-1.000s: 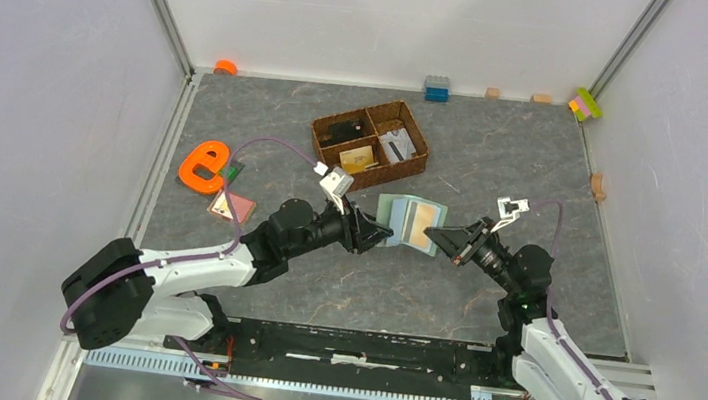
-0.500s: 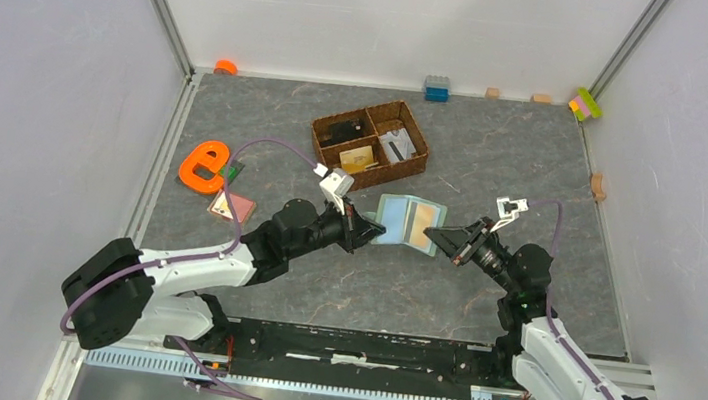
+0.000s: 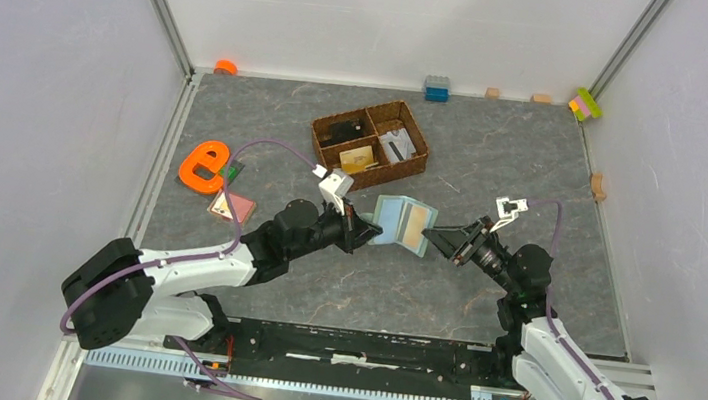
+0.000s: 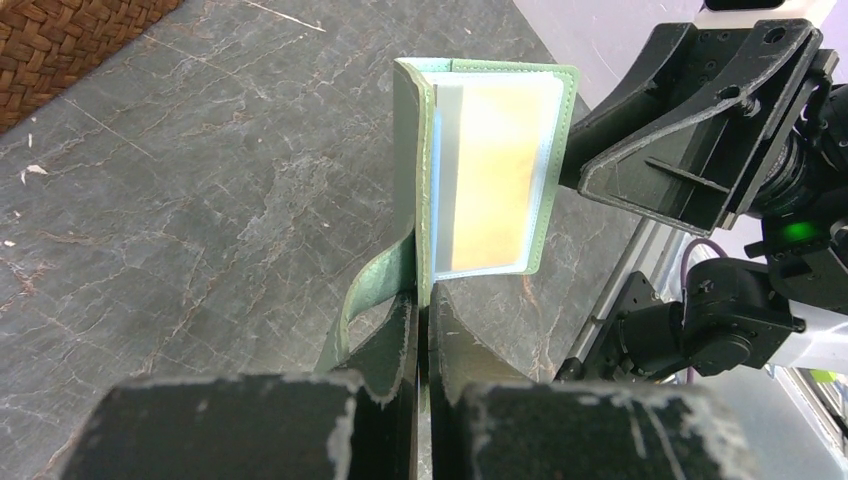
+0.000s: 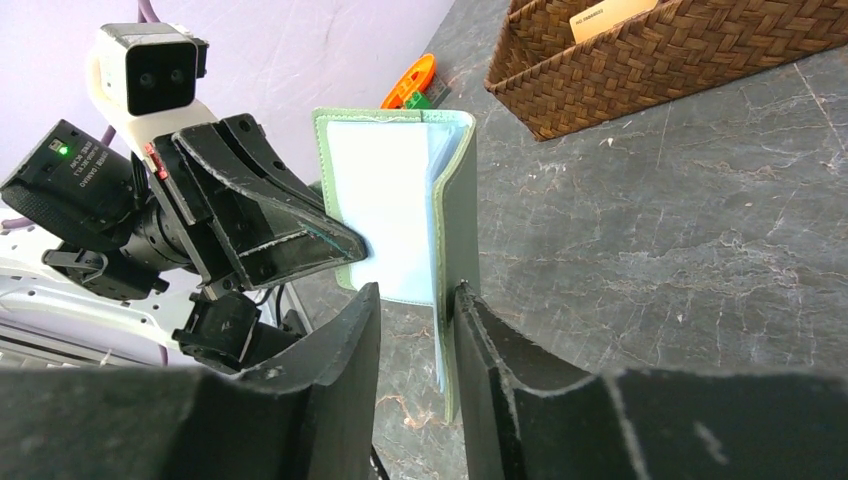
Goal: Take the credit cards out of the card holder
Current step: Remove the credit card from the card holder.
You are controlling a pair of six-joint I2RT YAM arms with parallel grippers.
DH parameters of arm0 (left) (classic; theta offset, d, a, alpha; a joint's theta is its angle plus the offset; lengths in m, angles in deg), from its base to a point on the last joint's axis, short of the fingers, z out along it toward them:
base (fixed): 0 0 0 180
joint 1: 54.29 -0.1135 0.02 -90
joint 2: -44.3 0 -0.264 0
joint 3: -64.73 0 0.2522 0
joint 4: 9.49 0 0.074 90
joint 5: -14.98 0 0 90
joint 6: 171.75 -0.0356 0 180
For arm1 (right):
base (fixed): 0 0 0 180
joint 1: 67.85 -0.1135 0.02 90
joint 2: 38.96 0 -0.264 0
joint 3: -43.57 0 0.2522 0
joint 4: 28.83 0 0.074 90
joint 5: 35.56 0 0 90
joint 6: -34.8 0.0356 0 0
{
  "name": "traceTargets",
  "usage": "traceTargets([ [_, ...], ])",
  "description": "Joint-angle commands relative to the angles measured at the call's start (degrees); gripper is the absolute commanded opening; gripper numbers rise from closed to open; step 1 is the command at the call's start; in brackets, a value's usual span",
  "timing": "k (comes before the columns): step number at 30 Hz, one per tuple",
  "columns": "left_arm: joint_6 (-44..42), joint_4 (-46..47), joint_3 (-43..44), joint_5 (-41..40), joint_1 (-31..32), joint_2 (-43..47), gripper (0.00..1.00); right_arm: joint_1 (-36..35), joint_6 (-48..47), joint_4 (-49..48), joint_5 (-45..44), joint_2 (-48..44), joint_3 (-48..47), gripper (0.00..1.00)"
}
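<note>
The sage-green card holder [image 3: 404, 223] is held open and off the table between the two arms. My left gripper [image 3: 365, 227] is shut on its left edge; in the left wrist view [image 4: 422, 310] the jaws pinch the green cover [image 4: 408, 180] beside its strap. A tan-orange credit card [image 4: 495, 180] sits in a clear inner slot. My right gripper [image 3: 429, 235] is open, and in the right wrist view [image 5: 415, 300] its jaws straddle the holder's [image 5: 460, 200] right flap, with the pale blue inside [image 5: 385, 200] between them. Two cards [image 3: 231, 207] lie on the table at the left.
A brown wicker divided basket [image 3: 415, 157] with small items stands behind the holder. An orange letter-e shape [image 3: 203, 165] lies at the left near the loose cards. Small blocks [image 3: 436, 89] line the back wall and right edge.
My left gripper has closed on the card holder. The right gripper has opened wider around its right flap.
</note>
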Motion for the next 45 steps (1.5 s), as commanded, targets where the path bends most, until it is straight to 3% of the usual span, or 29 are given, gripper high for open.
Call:
traceTargets([
  [1, 1.92, 2.31, 0.9, -2.32, -0.05, 2.12, 0.02, -0.04, -0.05, -3.1, 0.75, -0.3, -1.39, 0.34],
  [6, 3.42, 3.31, 0.25, -2.18, -0.61, 2.55, 0.02, -0.07, 0.08, -3.21, 0.99, -0.23, -1.55, 0.2],
  [20, 5.56, 14.24, -1.49, 9.37, -0.84, 2.15, 0.02, -0.07, -1.03, -2.75, 1.26, 2.99, -2.29, 0.2],
  [32, 5.29, 12.13, 0.26, 9.92, -0.84, 0.12, 0.02, -0.91, 1.11, -8.37, 4.26, 4.05, -2.09, 0.16],
  [41, 5.06, 8.96, 0.93, 8.01, -1.03, 0.61, 0.02, -3.12, 2.5, -13.45, 4.94, 3.25, -1.82, 0.08],
  [45, 5.22, 9.28, 0.89, 8.35, -1.02, 0.54, 0.02, -3.5, 2.98, -14.59, 5.42, 4.15, -1.85, 0.17],
])
